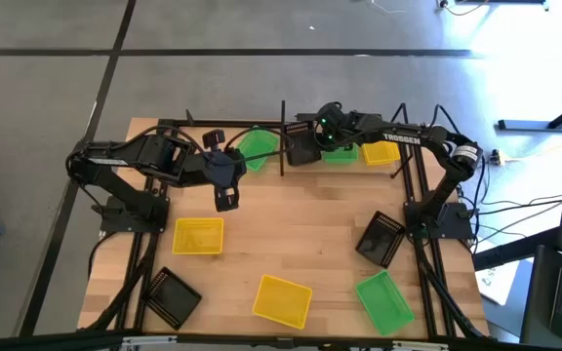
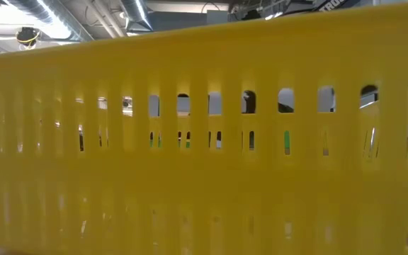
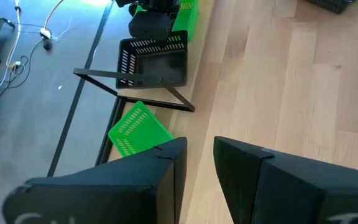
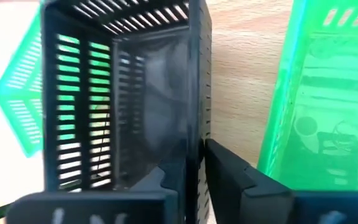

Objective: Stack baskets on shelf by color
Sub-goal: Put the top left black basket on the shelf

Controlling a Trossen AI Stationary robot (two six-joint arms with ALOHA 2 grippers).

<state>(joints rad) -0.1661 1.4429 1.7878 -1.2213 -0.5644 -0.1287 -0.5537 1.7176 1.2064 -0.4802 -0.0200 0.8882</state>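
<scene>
My right gripper [image 4: 196, 168] is at the table's far edge, shut on a black basket [image 1: 301, 151] between two green baskets [image 1: 255, 146] [image 1: 340, 151]. A yellow basket [image 1: 381, 152] lies to their right. All of these but the leftmost green basket sit inside the shelf's black frame [image 1: 283, 136]. My left gripper [image 3: 201, 155] hangs open and empty above the table's left middle [image 1: 225, 200], nearer than the leftmost green basket [image 3: 138, 127]. More baskets lie on the tabletop: yellow [image 1: 198, 236], black [image 1: 172, 295], yellow [image 1: 281, 300], green [image 1: 385, 300] and black [image 1: 381, 237]. My right gripper has the black basket's side wall [image 4: 197, 124] between its two fingers, one finger inside the basket [image 4: 174, 180] and one outside [image 4: 229, 177]. The fingers slant down from the table's right side. The basket stands between the two green ones; what its bottom rests on is hidden.
A yellow basket's slotted wall [image 2: 204, 142] fills the low view. Thin black posts and braces [image 3: 135, 87] stand along the far edge. Bare wood lies open in the table's middle [image 1: 291, 224]. Cables trail off the table's right side [image 1: 515, 205].
</scene>
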